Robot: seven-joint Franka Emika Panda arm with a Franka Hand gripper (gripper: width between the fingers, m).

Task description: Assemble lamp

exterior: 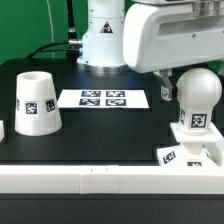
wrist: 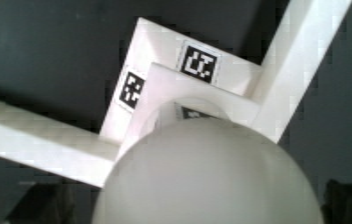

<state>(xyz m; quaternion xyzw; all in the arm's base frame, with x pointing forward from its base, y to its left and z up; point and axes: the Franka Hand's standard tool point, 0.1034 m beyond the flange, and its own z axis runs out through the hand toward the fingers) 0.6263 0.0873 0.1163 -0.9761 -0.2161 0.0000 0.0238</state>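
The lamp's bulb (exterior: pixel 198 98) stands upright with its ball head up on the flat square base (exterior: pixel 172 155), at the exterior view's right near the front. My gripper (exterior: pixel 188 88) is open and straddles the ball head; one dark finger (exterior: pixel 163 88) shows beside it and the other is hidden. In the wrist view the ball head (wrist: pixel 199 165) fills the space between the dark fingers (wrist: pixel 48 200) of my gripper (wrist: pixel 194 205), with the tagged base (wrist: pixel 176 75) below it. The tapered shade (exterior: pixel 36 102) stands apart at the exterior view's left.
The marker board (exterior: pixel 103 98) lies flat at the middle back of the black table. A white rail (exterior: pixel 90 178) runs along the table's front edge, and white rails (wrist: pixel 31 125) meet in a corner around the base. The arm's white body (exterior: pixel 170 35) hangs over the right side.
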